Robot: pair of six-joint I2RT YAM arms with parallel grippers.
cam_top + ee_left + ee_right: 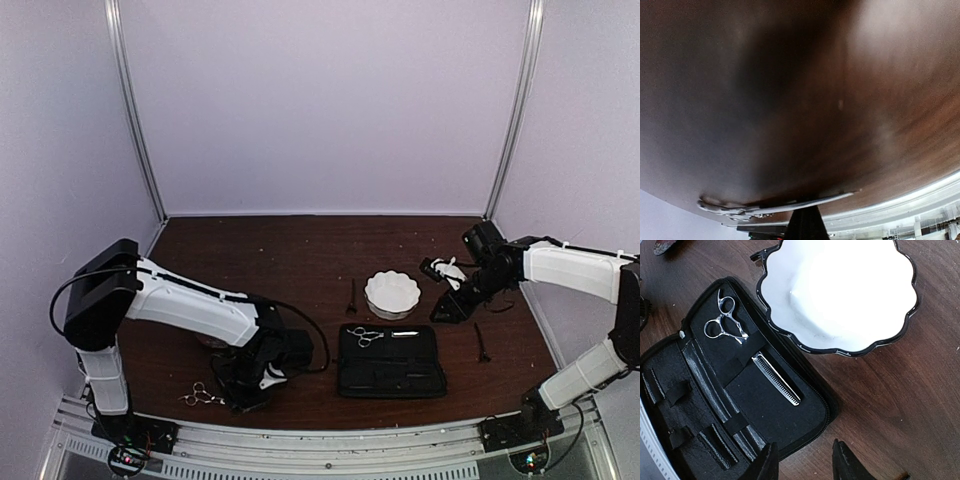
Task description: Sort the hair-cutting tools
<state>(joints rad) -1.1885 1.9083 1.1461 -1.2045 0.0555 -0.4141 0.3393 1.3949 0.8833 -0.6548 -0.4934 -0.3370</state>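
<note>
Silver scissors (203,397) lie on the table near the front left. In the left wrist view their blades (800,204) cross right at the tip of my left gripper (805,214), which is shut on them; from above the left gripper (243,392) sits low at the blade end. A second pair of scissors (365,336) rests in the open black case (390,376), with its rings (720,322) and serrated blade (776,379) showing. One black clip (352,296) lies left of the dish, another (481,342) lies right of the case. My right gripper (805,466) hovers open and empty over the case's corner.
A white scalloped dish (392,311) with a dark rim (840,351) stands just behind the case (765,410). The metal rail at the table's front edge (920,192) runs close in front of the left gripper. Purple walls close in the back and sides.
</note>
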